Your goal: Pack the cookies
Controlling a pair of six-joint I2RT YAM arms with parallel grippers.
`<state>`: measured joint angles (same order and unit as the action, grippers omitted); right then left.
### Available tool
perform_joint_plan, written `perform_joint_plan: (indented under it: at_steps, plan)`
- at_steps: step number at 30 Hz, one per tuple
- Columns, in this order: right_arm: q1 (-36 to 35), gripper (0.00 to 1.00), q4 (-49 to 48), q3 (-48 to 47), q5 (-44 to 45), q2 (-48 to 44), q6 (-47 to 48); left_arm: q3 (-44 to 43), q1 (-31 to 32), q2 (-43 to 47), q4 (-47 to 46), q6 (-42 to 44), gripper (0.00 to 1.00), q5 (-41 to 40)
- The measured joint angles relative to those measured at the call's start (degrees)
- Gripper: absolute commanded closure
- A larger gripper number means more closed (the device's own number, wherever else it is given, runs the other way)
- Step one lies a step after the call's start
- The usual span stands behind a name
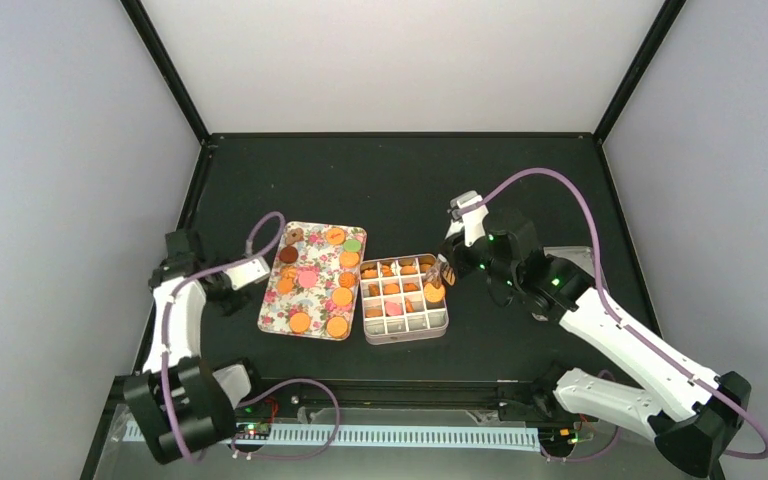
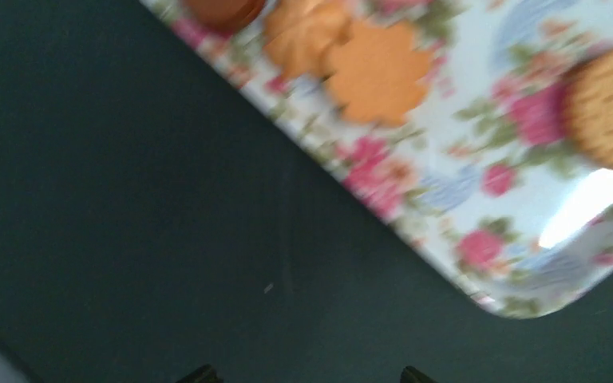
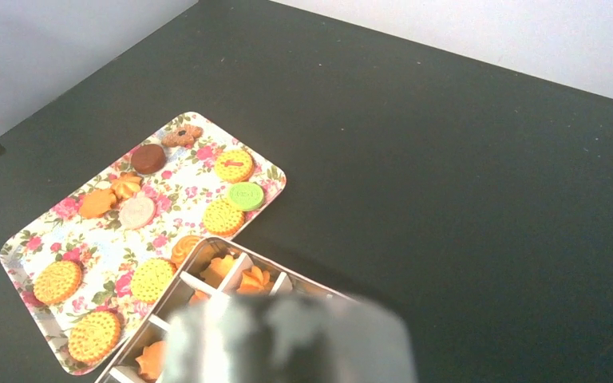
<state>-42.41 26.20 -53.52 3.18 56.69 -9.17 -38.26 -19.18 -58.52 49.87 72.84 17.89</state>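
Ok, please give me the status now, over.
Left gripper open, empty, beside tray. Right gripper above divided box, grip unclear. Cookies: some boxed, many left on tray. No obstacle seen.

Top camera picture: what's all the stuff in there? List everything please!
tray: one, white with pink flowers, middle of the table
tin: one, silver, split into little squares, just right of the tray
cookies: about twelve on the tray, mostly orange-yellow, some brown, pink, green; more in the tin
table: one, black
cables: two, purple, one per arm
left hand: one, black-and-white, open and empty, by the tray's left edge
right hand: one, black-and-white, over the tin's far right corner; grip unclear
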Motion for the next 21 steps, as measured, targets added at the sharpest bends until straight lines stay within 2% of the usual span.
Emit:
perform_joint_plan:
  at_steps: [3,8,12,21]
  plan:
    - [0.22,0.69,0.07,0.0,0.09,-0.33,-0.22,-2.12,-5.46,-4.96,-2.97,2.84,0.44,-1.22]
    - [1.11,0.7,0.83,0.0,0.31,-0.33,-0.83,3.34,-6.6,-7.87,-12.09,5.27,0.43,-3.78]
    - [2.01,0.7,1.22,0.0,0.37,-0.31,-1.4,9.27,-5.9,-7.43,-15.23,6.8,0.43,-3.26]
    - [3.98,0.7,1.27,1.88,-1.05,0.26,-2.78,11.96,0.7,-4.2,-19.37,5.97,0.44,-2.05]
